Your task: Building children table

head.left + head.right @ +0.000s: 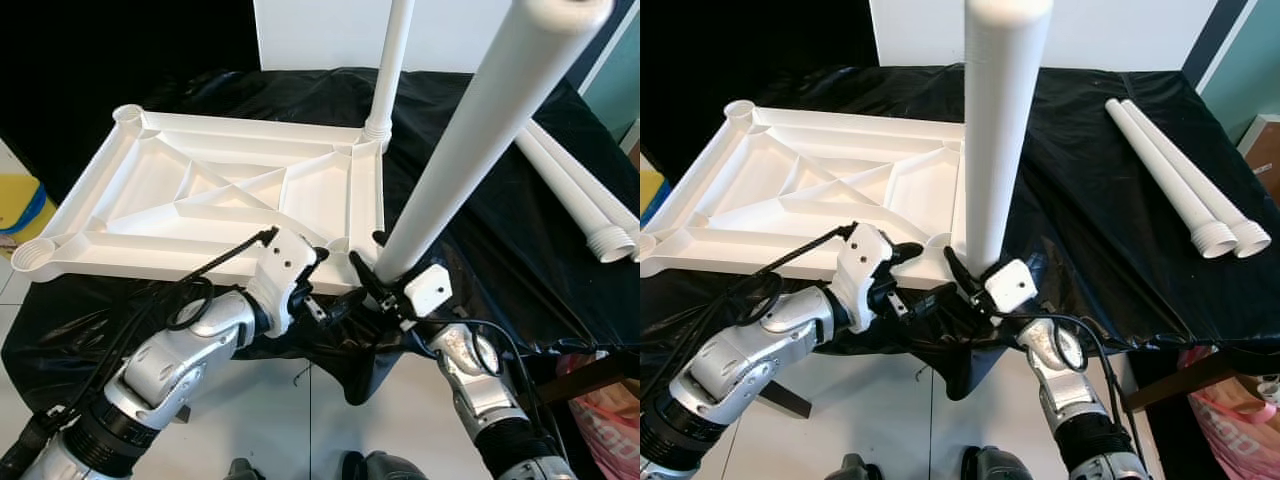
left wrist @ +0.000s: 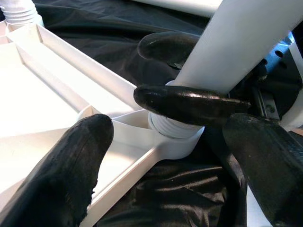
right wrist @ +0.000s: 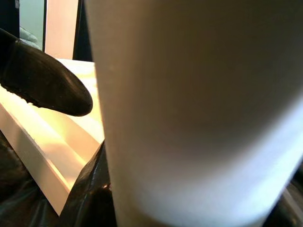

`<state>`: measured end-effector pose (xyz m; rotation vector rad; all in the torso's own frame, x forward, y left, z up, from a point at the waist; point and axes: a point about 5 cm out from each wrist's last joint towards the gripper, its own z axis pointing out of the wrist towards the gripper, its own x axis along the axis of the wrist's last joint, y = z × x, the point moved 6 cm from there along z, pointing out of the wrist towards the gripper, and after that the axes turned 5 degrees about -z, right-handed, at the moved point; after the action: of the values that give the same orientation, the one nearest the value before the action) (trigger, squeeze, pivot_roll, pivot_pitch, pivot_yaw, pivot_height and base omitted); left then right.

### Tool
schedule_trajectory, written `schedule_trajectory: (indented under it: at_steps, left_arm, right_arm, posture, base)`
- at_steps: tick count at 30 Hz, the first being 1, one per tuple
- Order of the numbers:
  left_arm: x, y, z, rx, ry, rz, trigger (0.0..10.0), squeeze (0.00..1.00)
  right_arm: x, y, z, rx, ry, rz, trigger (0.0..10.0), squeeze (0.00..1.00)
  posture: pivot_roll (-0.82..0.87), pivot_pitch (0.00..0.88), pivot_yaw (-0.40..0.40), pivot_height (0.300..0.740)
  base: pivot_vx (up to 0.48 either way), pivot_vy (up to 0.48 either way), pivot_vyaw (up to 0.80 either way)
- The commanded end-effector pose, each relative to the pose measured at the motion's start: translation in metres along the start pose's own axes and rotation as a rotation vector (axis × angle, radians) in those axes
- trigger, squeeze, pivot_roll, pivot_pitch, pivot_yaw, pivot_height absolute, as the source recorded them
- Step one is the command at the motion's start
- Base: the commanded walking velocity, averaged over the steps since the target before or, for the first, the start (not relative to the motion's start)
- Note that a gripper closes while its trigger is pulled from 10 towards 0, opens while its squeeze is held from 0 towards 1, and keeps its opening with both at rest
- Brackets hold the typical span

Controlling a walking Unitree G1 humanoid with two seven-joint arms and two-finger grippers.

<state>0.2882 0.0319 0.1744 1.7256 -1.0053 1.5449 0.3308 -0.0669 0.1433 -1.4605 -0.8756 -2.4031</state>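
Note:
The white tabletop (image 1: 200, 190) lies upside down on a black-draped table. One white leg (image 1: 392, 60) stands screwed into its far right corner. My right gripper (image 1: 383, 262) is shut on a second white leg (image 1: 480, 130) and holds it upright, slightly tilted. That leg's threaded end (image 2: 175, 130) sits in the near right corner socket. My left gripper (image 1: 330, 280) is open right beside that socket. Its fingers (image 2: 61, 175) straddle the corner rim without clamping it. In the right wrist view the held leg (image 3: 199, 109) blocks most of the scene.
Two spare legs (image 1: 580, 205) lie side by side at the right of the black cloth (image 1: 480, 250). A pink bag (image 1: 605, 420) sits on the floor at the lower right. At the far left is a yellow and blue object (image 1: 20, 205). A white board (image 1: 320, 30) stands behind the table.

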Motion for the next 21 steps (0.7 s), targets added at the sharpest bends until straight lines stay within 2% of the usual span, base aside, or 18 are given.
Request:
schedule_trajectory:
  at_steps: [1, 3, 4, 5, 7, 12, 16, 21]
  left_arm:
    - [0.0, 0.034, -0.003, -0.277, -0.021, 0.022, 10.0, 0.0]
    - [0.0, 0.034, -0.003, -0.277, -0.021, 0.022, 10.0, 0.0]
    - [0.0, 0.034, -0.004, -0.275, -0.022, 0.025, 10.0, 0.0]
    - [0.0, 0.034, -0.004, -0.275, -0.022, 0.025, 10.0, 0.0]
    - [0.0, 0.033, -0.004, -0.269, -0.023, 0.031, 10.0, 0.0]
    - [0.0, 0.032, -0.004, -0.263, -0.023, 0.033, 10.0, 0.0]
    - [0.0, 0.031, -0.004, -0.253, -0.02, 0.038, 10.0, 0.0]
    - [0.001, 0.027, -0.002, -0.234, -0.015, 0.042, 10.0, 0.0]
  right_arm:
    - [-0.043, -0.027, -0.02, 0.078, -0.208, 0.102, 10.0, 0.0]
    - [-0.043, -0.027, -0.02, 0.078, -0.208, 0.102, 10.0, 0.0]
    - [-0.049, -0.024, -0.019, 0.041, -0.252, 0.157, 10.0, 0.0]
    - [-0.049, -0.024, -0.019, 0.041, -0.252, 0.157, 10.0, 0.0]
    - [-0.057, -0.016, -0.022, -0.048, -0.328, 0.233, 10.0, 0.0]
    - [-0.059, -0.012, -0.026, -0.099, -0.353, 0.268, 10.0, 0.0]
    - [-0.066, -0.001, -0.035, -0.23, -0.392, 0.319, 10.0, 0.0]
    - [-0.069, 0.004, -0.037, -0.281, -0.41, 0.348, 10.0, 0.0]
  posture:
    - [0.03, 0.139, -0.035, 0.74]
    - [0.03, 0.139, -0.035, 0.74]
    - [0.03, 0.137, -0.034, 0.74]
    - [0.03, 0.137, -0.034, 0.74]
    - [0.03, 0.128, -0.043, 0.74]
    - [0.03, 0.124, -0.045, 0.74]
    - [0.03, 0.122, -0.043, 0.74]
    - [0.03, 0.122, -0.042, 0.74]
  base:
    - [0.0, 0.0, 0.0]
    - [0.0, 0.0, 0.0]
    - [0.0, 0.0, 0.0]
    - [0.0, 0.0, 0.0]
    - [0.0, 0.0, 0.0]
    - [0.0, 0.0, 0.0]
    - [0.0, 0.0, 0.0]
    - [0.0, 0.0, 0.0]
